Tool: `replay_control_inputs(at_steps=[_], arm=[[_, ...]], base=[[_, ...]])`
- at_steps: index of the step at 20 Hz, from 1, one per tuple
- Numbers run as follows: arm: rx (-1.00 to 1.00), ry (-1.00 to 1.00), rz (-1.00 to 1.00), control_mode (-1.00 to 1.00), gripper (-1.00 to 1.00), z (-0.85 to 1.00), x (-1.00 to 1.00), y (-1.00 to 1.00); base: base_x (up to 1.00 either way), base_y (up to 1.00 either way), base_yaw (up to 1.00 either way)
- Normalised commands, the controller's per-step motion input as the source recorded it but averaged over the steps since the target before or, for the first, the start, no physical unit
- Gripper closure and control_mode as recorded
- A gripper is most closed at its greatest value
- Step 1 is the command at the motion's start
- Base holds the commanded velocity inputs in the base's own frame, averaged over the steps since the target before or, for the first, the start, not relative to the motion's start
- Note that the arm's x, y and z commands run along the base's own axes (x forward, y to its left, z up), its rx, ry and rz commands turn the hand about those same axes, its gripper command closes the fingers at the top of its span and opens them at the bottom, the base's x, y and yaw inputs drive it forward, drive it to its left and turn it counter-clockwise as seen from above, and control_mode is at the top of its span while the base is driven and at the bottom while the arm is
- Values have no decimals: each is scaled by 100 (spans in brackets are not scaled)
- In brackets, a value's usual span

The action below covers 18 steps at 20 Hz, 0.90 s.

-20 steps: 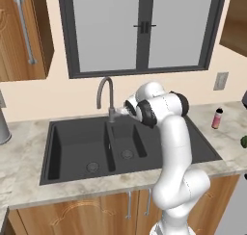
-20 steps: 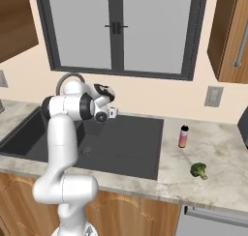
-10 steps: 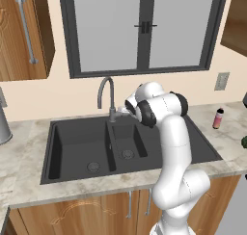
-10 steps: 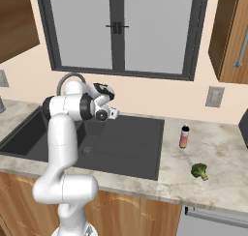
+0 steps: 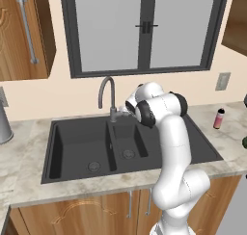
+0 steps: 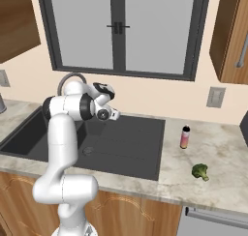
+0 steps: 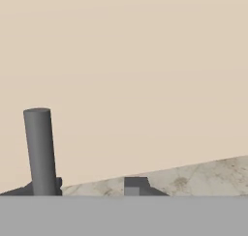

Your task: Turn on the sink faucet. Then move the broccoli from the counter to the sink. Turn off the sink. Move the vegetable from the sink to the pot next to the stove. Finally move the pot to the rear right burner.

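1 white arm reaches over the sink [image 5: 77,147], and its gripper [image 5: 126,111] sits just beside the base of the faucet [image 5: 107,95], at the rear rim of the basins. In the left base view the hand's tip comes up against the small lever at the faucet's side, but whether the fingers touch it cannot be told. In the hand view, a flat gray band fills the bottom edge and a dark upright cylinder, most likely the faucet's lever, stands at the left, with a strip of marbled counter [image 7: 208,174] and the plain beige wall beyond. Whether the fingers are spread or pinching anything cannot be told from these pictures.

The sink has 2 basins, 1 large and 1 small, each with 1 round drain; the small basin lies directly below the fingers. No water is seen at the spout.

1 broccoli [image 6: 200,171] lies on the counter [image 6: 213,153] well apart from the fingers, past the sink's far edge on the arm's right. 1 small pink bottle [image 6: 185,137] with a dark cap stands upright between the sink and the broccoli, nearer the wall. 1 steel canister [image 5: 4,125] stands on the counter on the other side of the sink.

Behind the faucet is 1 window [image 5: 142,27] with 2 panes. There are 2 wall outlets, 1 at each side.
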Motion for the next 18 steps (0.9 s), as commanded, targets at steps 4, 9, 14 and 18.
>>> replay_control_inputs(at_steps=[4, 9, 14, 18], arm=[[5, 2, -3, -100, 100, -29, 0, -69], [5, 3, -3, -100, 100, -26, 0, -68], [6, 3, -3, -100, 100, -26, 0, -68], [6, 3, -5, -100, 100, -20, 0, -58]], base=[[0, 0, 0], [0, 0, 0], [0, 0, 0], [0, 0, 0]])
